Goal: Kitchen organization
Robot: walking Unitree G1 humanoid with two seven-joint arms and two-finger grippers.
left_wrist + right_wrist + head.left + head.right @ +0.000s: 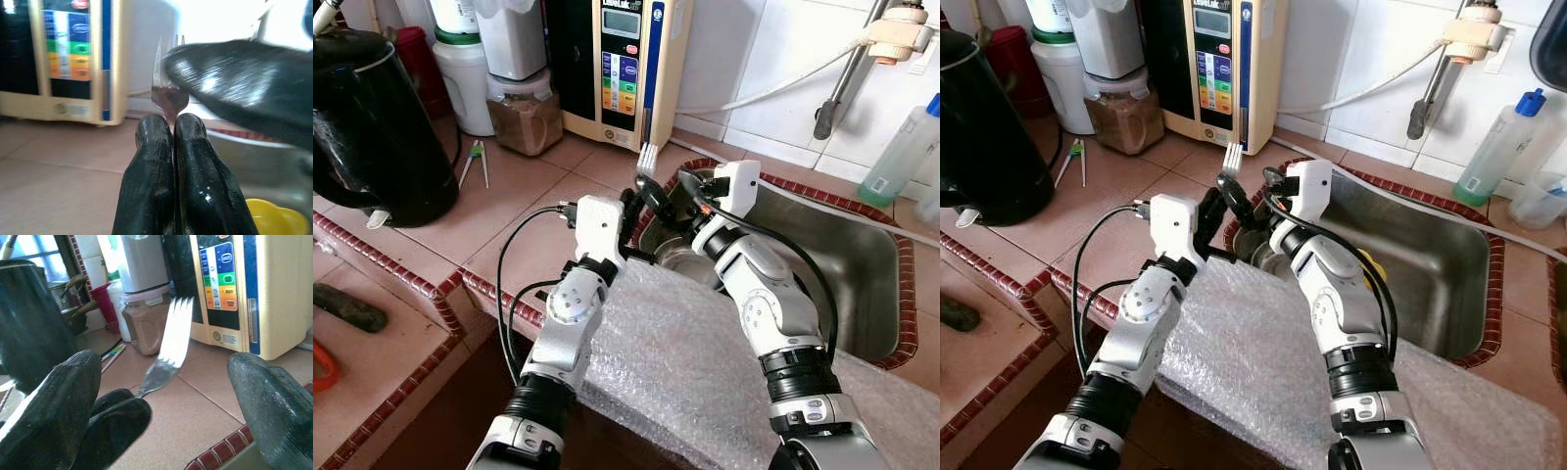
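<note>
A silver fork [648, 155] stands upright with its tines up at the far left corner of the steel sink [842, 255]. My left gripper [172, 122] is shut on the fork's neck [169, 98], just below the tines. My right gripper [161, 382] is open right beside it. Its two black fingertips [54, 406] stand wide apart with the fork [173, 340] between and a little beyond them, not touching. One right finger [244, 83] crosses close over the left gripper's tips.
Bubble wrap [685, 343] covers the counter edge under both arms. A black kettle [372, 117] stands at the left. A cream water purifier [617, 59] and a jar of brown powder [524, 113] stand at the back. A yellow object [1371, 264] lies in the sink. A bottle [901, 152] stands at the far right.
</note>
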